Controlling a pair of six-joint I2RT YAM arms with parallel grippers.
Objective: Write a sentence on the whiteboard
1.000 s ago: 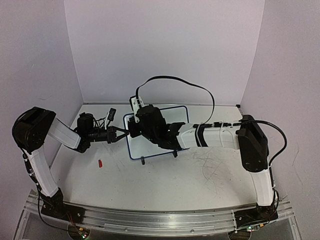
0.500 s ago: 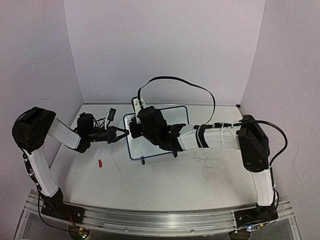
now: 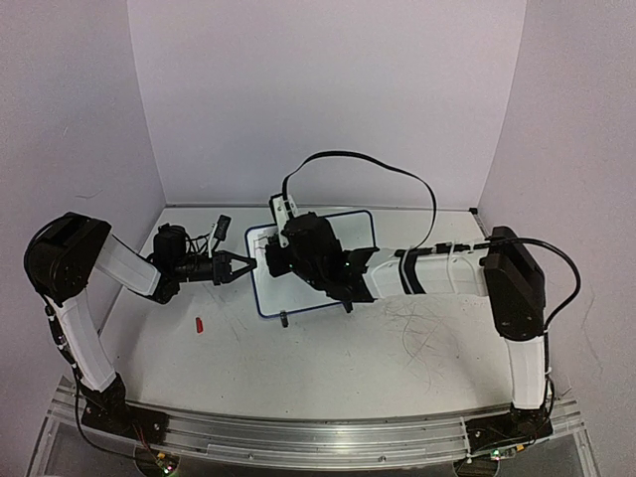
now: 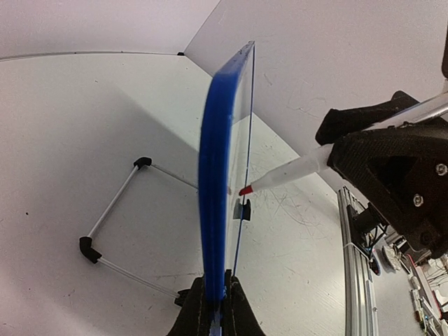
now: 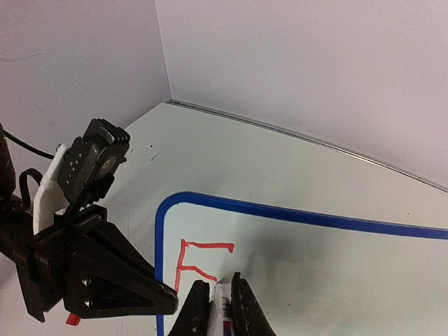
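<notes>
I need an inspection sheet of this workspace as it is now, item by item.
Surface: white table, faint pen scribbles at right.
Job's things: whiteboard standing; only a red F written; marker tip at it.
Clutter: small red piece on the table.
Grippers: left gripper shut on the whiteboard's edge; right gripper shut on the marker.
Cables: black cable looping above the right wrist.
Surroundings: plain pale walls.

Right gripper (image 5: 219, 288) at the bottom edge, clamped on a white marker (image 5: 221, 299) pointing at the blue-framed whiteboard (image 5: 280, 212). One red F (image 5: 196, 262) sits near the board's top-left corner, just above the marker. Black left gripper (image 5: 157, 294) meets the frame's left edge; pale bench (image 5: 210, 147) beyond.
</notes>
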